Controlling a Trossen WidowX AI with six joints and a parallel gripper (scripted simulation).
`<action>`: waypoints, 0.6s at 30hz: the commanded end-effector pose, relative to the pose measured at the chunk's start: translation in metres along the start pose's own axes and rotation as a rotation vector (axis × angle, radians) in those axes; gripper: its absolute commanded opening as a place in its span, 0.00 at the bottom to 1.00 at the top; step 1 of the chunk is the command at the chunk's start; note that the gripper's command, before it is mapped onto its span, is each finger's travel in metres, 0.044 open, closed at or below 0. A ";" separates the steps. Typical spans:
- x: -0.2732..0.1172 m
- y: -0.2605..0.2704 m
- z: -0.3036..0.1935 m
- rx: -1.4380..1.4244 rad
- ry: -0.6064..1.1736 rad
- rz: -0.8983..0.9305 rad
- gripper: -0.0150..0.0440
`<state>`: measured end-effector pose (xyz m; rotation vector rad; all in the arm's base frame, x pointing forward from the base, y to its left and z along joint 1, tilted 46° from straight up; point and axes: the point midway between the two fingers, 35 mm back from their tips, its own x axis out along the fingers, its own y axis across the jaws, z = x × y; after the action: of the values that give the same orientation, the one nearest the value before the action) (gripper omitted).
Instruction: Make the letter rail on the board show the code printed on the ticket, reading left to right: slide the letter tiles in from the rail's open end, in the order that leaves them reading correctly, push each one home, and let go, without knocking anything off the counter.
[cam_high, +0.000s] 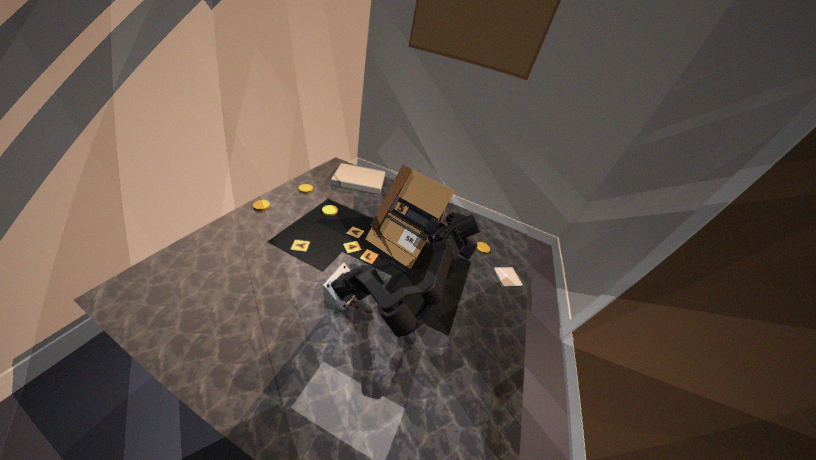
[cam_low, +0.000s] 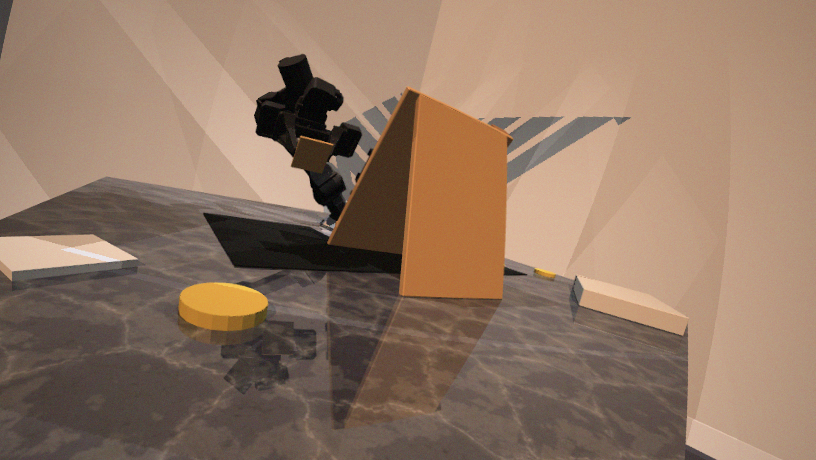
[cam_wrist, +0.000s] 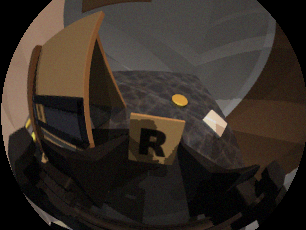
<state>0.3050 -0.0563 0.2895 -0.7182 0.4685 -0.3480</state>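
Claw (cam_high: 432, 227) (cam_low: 313, 142) (cam_wrist: 153, 142) clamped on the R tile (cam_low: 312, 155) (cam_wrist: 150, 131), letter facing wrist cam; tile's up off the table (cam_high: 188, 297) (cam_low: 514, 377) (cam_wrist: 150, 82), tilted, not in the rail (cam_high: 420, 216) (cam_wrist: 60, 120). Board (cam_high: 424, 191) (cam_low: 454, 200) (cam_wrist: 65, 65) is just beside claw, on its L in wrist view. Rail has one tile, S or 5 (cam_high: 401, 207), at end away from claw. Ticket (cam_high: 409, 240) on board's lower front, near claw; "SR" legible, can't tell if more.

Lower than claw, past board on the mat (cam_high: 285, 242) (cam_low: 274, 254): L tile (cam_high: 369, 256), two tiles w/ A or 4 (cam_high: 354, 231) (cam_high: 352, 246), Y tile (cam_high: 300, 245) farthest out. Yellow disc (cam_high: 329, 209) also over there. Opp. side of claw from these: another disc (cam_high: 483, 247) (cam_wrist: 180, 100), then pale pad (cam_high: 508, 276) (cam_wrist: 216, 122) a bit farther.
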 end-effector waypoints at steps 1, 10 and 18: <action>-0.001 -0.001 0.005 -0.020 -0.023 -0.001 0.25; -0.001 -0.001 0.005 -0.020 -0.023 -0.001 0.25; -0.001 0.000 0.004 -0.020 -0.023 -0.001 0.25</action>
<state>0.3060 -0.0543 0.2935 -0.7362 0.4522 -0.3414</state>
